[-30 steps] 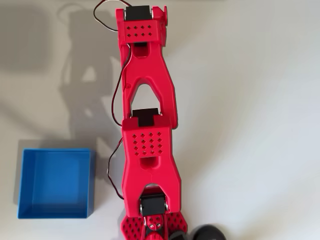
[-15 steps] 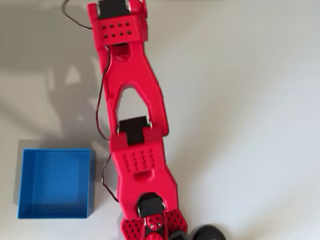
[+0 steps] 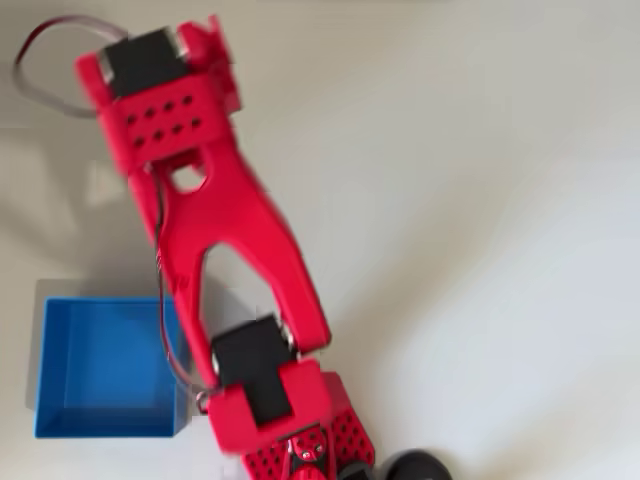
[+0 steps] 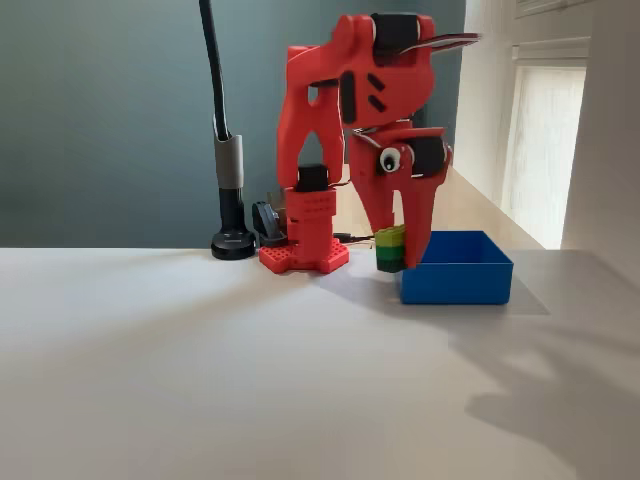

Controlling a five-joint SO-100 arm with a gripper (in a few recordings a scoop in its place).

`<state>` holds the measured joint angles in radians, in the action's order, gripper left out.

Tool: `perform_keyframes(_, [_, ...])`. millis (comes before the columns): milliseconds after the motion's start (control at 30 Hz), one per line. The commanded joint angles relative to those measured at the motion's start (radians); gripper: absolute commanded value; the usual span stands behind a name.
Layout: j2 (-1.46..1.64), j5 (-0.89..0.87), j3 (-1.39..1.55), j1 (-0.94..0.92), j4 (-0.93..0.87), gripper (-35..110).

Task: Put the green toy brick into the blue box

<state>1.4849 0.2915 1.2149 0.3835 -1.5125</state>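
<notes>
Pale, matte tabletop (image 3: 480,200) fills the overhead view, with the blue box (image 3: 100,430) at lower left, open side up and with nothing in it. A red arm (image 3: 225,230) slants from its base at the bottom edge up toward the upper left, one link crossing the box's right wall; a thin cable loops beside it, and motion blur softens the outline. Seen from the fixed view, the same table (image 4: 200,380) runs back to a dark grey-green wall, with a black lamp post (image 4: 225,150) beside the arm's base and a bright window at right. Here the gripper (image 4: 400,245) hangs with its fingers pointing down, and the jaws are clenched on the brick (image 4: 390,250), lime over darker green, which is raised off the table just beside the box's (image 4: 455,270) near-left corner, apparently not yet over its interior. The step in hand is judged to be the carry toward the box. The next move calls for bringing the brick over the wall until it is above the box floor, then lowering slightly and releasing it.
</notes>
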Motion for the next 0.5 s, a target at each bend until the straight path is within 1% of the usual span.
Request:
perform_keyframes(0, [0.218, 0.008, 0.103, 0.08, -0.012, 0])
perform_keyframes(167, [0.334, -0.037, 0.272, 0.206, -0.012, 0])
perform_keyframes(467, [0.512, -0.164, 0.523, 0.522, -0.015, 0])
